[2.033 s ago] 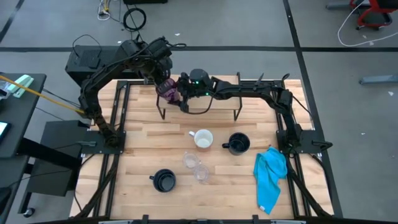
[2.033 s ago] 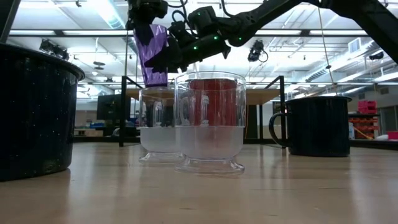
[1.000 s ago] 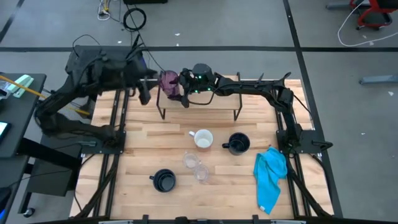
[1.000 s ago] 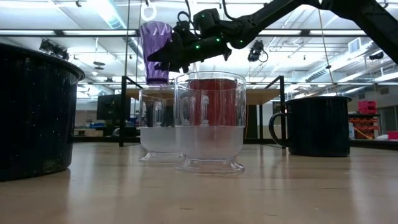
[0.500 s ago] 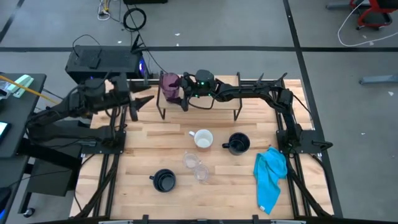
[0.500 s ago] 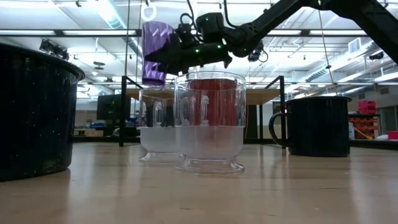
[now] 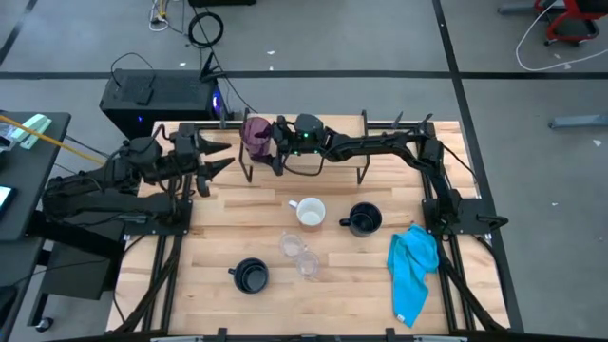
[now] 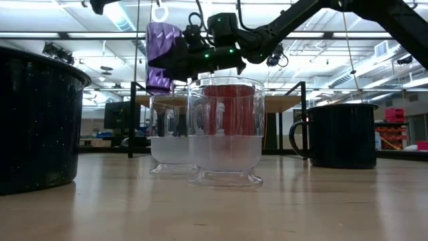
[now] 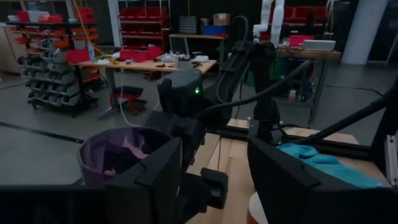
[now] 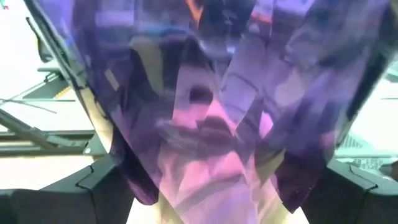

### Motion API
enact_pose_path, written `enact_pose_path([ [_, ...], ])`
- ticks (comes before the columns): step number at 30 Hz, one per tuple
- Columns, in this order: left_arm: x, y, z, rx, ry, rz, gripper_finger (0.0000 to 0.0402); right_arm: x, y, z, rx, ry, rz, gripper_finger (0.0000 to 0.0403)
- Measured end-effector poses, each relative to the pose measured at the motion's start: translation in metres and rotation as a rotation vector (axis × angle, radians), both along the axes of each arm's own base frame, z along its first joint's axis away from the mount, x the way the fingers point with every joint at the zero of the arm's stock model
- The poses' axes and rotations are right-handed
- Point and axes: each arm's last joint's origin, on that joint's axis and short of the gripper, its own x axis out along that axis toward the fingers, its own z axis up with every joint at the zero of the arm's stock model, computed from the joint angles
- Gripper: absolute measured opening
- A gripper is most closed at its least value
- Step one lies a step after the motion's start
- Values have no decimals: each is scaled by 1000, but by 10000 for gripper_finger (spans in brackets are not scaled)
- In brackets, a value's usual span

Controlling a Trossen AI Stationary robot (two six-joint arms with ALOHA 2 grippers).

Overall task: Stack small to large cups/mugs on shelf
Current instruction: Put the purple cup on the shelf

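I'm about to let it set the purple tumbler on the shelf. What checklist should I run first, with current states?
1. Right gripper jaws clamp the purple tumbler: ok.
2. Tumbler over the shelf's left end: ok.
3. Tumbler upright: not ok, slightly tilted in the low view.
4. Left gripper out of the way: ok, jaws open, left of the shelf.
5. Landing spot under the tumbler free: cannot tell, hidden by tumbler and gripper.
6. Other cups away from the path: ok; white mug, black mugs and clear cups sit on the table.
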Motion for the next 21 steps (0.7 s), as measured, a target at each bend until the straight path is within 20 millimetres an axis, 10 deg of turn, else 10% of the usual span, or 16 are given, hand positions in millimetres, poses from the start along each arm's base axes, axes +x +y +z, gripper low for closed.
enact_pose_path([
  [21, 2, -9, -33, -61, -20, -78, 172, 2, -2, -8, -5, 11, -20, 372],
])
